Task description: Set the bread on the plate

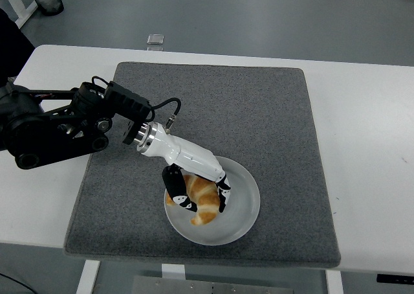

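A golden croissant [204,202] lies on the grey plate [244,206], on its left half. My left hand [197,192] reaches in from the left and is over the croissant. Its fingers [176,192] curl down around the bread on both sides, so the hand is closed on it. The bread's lower end sticks out past the fingers toward the plate's near side. My right arm is not in view.
The plate sits on the near middle of a dark grey mat [213,113] that covers most of the white table [369,125]. A small clear object [154,40] lies on the floor beyond the table's far edge.
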Motion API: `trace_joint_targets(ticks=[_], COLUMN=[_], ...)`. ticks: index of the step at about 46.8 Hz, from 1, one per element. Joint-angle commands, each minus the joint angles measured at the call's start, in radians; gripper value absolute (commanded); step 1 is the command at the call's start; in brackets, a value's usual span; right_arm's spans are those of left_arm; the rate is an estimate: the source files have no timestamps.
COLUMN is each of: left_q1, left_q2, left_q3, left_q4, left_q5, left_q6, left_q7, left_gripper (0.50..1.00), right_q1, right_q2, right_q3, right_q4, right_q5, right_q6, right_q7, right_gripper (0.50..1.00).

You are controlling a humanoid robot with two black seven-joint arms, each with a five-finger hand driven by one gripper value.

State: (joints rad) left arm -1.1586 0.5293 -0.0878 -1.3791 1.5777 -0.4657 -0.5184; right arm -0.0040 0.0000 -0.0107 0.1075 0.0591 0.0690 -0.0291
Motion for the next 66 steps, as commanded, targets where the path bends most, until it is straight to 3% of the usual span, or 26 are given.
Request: trace_joint_targets(ticks=[1,20,32,35,39,42,49,58,66], left_q1=[0.002,0.013,0.037,0.039,0.039,0.039,0.04,0.046,0.033], left_q2=[0.0,-0.012,-0.02,-0.02,-0.022,-0.022,-0.022,-0.022,-0.028], left_q3=[-0.001,-0.001,0.0,-0.001,-0.001,-0.003,-0.004,-0.015,-0.104], left_q4=[0.005,0.028,0.048,0.048,0.048,0.048,0.054,0.057,0.072], left_q5=[0.008,0.01,0.012,0.012,0.008,0.004,-0.005,-0.071,-0.295], left_q6=[0.001,0.01,0.053,0.056,0.059,0.059,0.062,0.09,0.09], left_q7=[0.0,0.0,0.003,0.003,0.003,0.003,0.005,0.003,0.003], left_gripper=[0.5,0.5,0.5,0.582,0.745,0.784,0.925,0.964,0.994], right_q1=[-0.001,0.001,0.001,-0.001,0.001,-0.001,0.001,-0.001,0.001], right_q2=[0.0,0.0,0.0,0.0,0.0,0.0,0.0,0.0,0.0], right_q3=[0.0,0.0,0.0,0.0,0.0,0.0,0.0,0.0,0.0], right_q4=[0.0,0.0,0.0,0.0,0.0,0.0,0.001,0.0,0.0], right_q5=[-0.001,0.001,0.001,-0.001,-0.001,-0.001,0.001,0.001,0.001], right_q6=[0.0,0.0,0.0,0.0,0.0,0.0,0.0,0.0,0.0], right_q7=[0.0,0.0,0.0,0.0,0.0,0.0,0.0,0.0,0.0], right_gripper=[0.952,0.952,0.954,0.952,0.952,0.952,0.952,0.952,0.952])
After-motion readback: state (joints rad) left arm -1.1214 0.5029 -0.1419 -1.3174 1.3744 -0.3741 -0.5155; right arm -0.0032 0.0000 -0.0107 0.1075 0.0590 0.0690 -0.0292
